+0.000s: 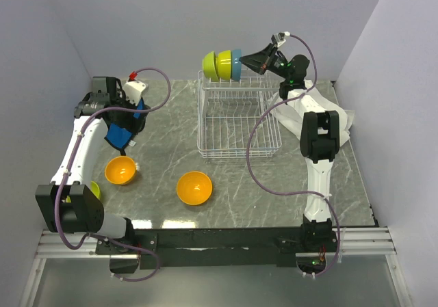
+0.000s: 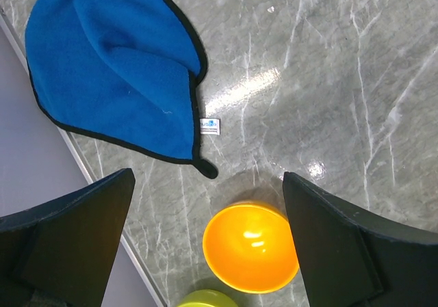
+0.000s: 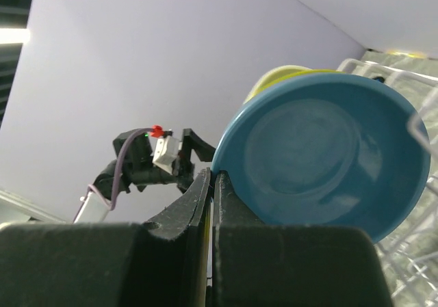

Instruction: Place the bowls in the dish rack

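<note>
Marble table [image 1: 274, 184]; closed right gripper [image 3: 213, 178] touches, perhaps pinches, blue bowl [image 3: 321, 156]

Marble table [image 1: 164, 132] bears dish rack [image 1: 239, 126], two orange bowls [image 1: 122, 171] [image 1: 194, 188], blue cloth [image 1: 120, 136].

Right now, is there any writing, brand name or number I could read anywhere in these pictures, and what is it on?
White tag sewn on the edge of the blue cloth: a few lines of print, too small and blurred to read.
No words, numbers or signs show on the bowls or the dish rack.
</note>
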You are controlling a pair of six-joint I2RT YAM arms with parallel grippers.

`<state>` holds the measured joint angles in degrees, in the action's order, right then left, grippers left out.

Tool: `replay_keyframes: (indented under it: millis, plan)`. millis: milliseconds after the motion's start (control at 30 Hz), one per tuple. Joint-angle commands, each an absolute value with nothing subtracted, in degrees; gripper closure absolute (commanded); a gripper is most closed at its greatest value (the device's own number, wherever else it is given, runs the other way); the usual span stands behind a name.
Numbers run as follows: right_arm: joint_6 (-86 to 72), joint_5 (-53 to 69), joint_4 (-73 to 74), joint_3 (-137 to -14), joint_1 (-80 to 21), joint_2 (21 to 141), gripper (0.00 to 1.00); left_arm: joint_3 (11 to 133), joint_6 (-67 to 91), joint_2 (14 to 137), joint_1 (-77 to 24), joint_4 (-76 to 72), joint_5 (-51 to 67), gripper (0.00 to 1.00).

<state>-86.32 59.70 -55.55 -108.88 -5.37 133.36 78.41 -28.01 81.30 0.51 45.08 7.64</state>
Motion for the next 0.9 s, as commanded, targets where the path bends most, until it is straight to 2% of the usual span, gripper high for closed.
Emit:
replay_keyframes:
  millis: [0,33,133,233,367,633,833,867]
  plan:
    - [-84.0,61.1,-57.1,-111.8,-5.8,133.9,1.0,78.2,-28.4,81.1,0.3,43.2,6.8,0.03]
    - [-83.8,61.2,-57.3,-111.4,-5.8,133.8,1.0,78.0,-28.4,80.8,0.4,43.0,6.9,0.03]
    - [-83.6,61.4,-56.8,-111.3,-5.7,133.4,0.82,77.1,-28.1,80.2,0.3,42.5,6.8,0.03]
    - [-83.8,62.1,-58.3,-111.4,-5.6,132.9,0.74,75.9,-28.0,79.3,0.4,41.8,6.9,0.03]
    - [-82.7,62.1,-58.7,-110.7,-5.1,131.2,0.56,73.9,-27.6,77.8,0.4,40.6,7.0,0.03]
    - [-80.0,62.9,-55.7,-107.8,-3.1,125.2,0.49,69.1,-25.8,72.8,0.4,35.5,6.7,0.03]
    - [-66.6,62.8,-39.3,-102.6,-0.4,117.6,0.46,64.9,-22.6,68.7,0.3,30.3,7.3,0.03]
    - [-60.2,62.5,-35.9,-101.8,-0.3,116.4,0.45,64.4,-22.0,67.9,0.3,29.6,7.3,0.03]
